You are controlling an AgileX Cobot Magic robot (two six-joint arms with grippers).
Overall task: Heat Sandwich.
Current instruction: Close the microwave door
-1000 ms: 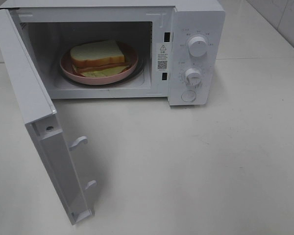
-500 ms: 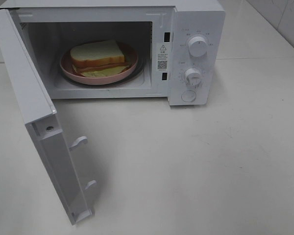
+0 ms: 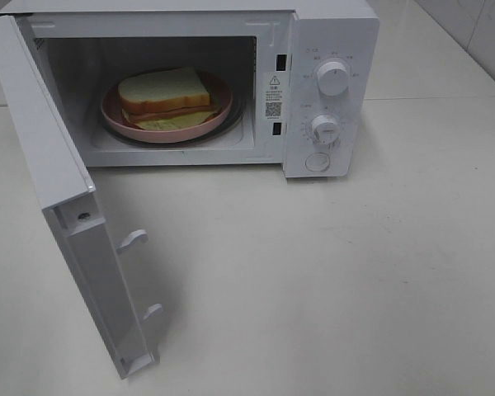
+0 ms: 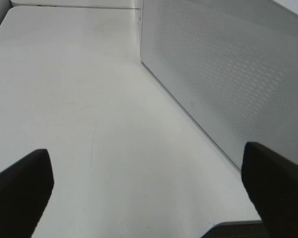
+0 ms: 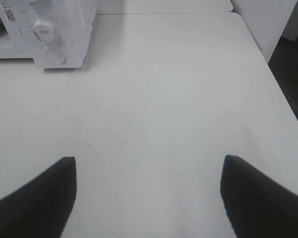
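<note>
Nothing has moved: left tool (image 4: 145, 148) and right tool (image 5: 149, 158) spread empty, sandwich (image 3: 165, 92) inside microwave (image 3: 330, 33), QR sticker (image 3: 273, 95) text unreadable.

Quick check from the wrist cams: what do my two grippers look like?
The left gripper: two matte black fingers with blunt, rounded tips. The right gripper: black fingers tapering to narrower tips. No cables or markings show; the arms are out of view.
</note>
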